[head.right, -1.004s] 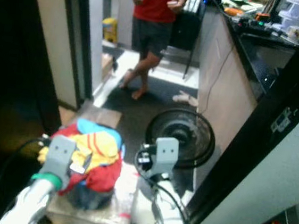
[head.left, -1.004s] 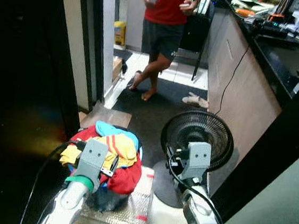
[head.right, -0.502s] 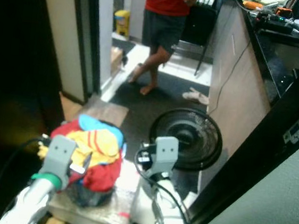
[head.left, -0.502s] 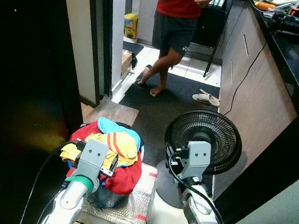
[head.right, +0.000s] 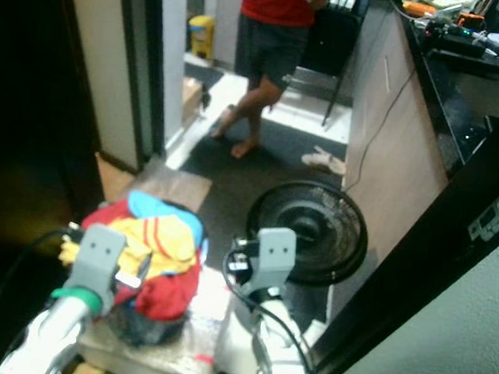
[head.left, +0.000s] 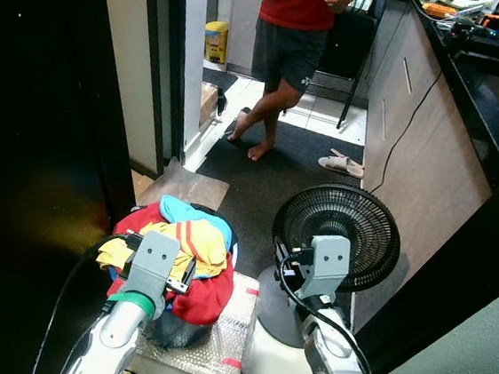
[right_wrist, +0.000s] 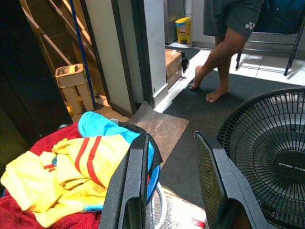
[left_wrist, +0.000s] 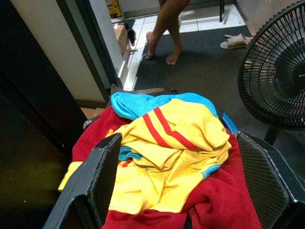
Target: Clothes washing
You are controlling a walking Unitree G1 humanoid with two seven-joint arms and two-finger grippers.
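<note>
Fan (head.left: 337,235) & person (head.left: 293,40) block the way past laundry pile (head.left: 176,251); left gripper (left_wrist: 183,186), right gripper (right_wrist: 174,186) both parted, empty. View barely shifted vs earlier.

Clothes pile (head.left: 180,251) heaped in basket (right_wrist: 151,162) on wrapped box (head.left: 205,352), left of fan (head.left: 338,236). Slippers (head.left: 341,164) beyond fan. Person (head.left: 290,57) standing farther back, counter (head.left: 476,68) at right.

Dark mat (head.left: 274,167), black countertop (head.left: 488,83), floor fan (head.left: 338,236)
</note>
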